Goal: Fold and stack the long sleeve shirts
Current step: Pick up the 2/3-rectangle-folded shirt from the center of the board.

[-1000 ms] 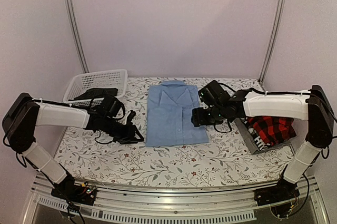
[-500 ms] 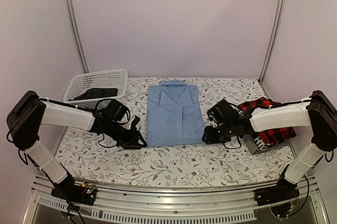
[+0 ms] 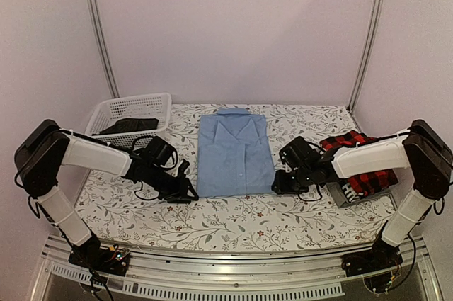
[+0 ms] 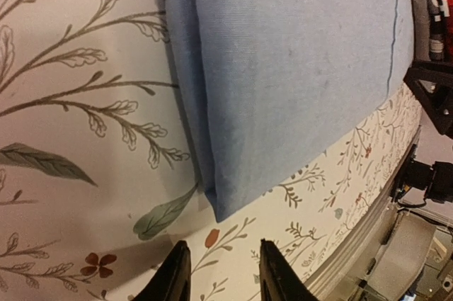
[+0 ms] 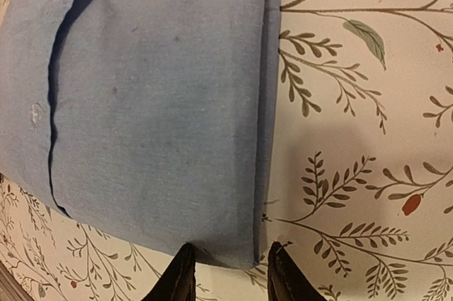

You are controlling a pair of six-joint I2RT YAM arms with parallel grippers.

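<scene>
Blue shirt [image 3: 235,154]: folded into a neat long shape, lying flat in the middle of the table [image 3: 233,219].
Which way it points: the collar is at the far end and the bottom edge is at the near end. Its long side runs from near to far.
Front of it: the buttons face up.
Left gripper [image 3: 185,189]: low over the table, just beside the shirt's near left corner. Its fingers are partly apart and hold nothing. Only the flowered table shows between them.
Right gripper [image 3: 278,184]: low at the shirt's near right corner. Its fingers are partly apart, one on each side of the corner, with a gap. They do not pinch the cloth.
Plaid shirt [image 3: 364,166]: red and black, bunched up near the right edge of the table, well apart from the blue one.
Grey shirt [image 3: 338,191]: under the plaid one, with white marks showing.
Basket [image 3: 131,106]: white, at the far left corner, with a dark cloth [image 3: 127,126] inside.
</scene>
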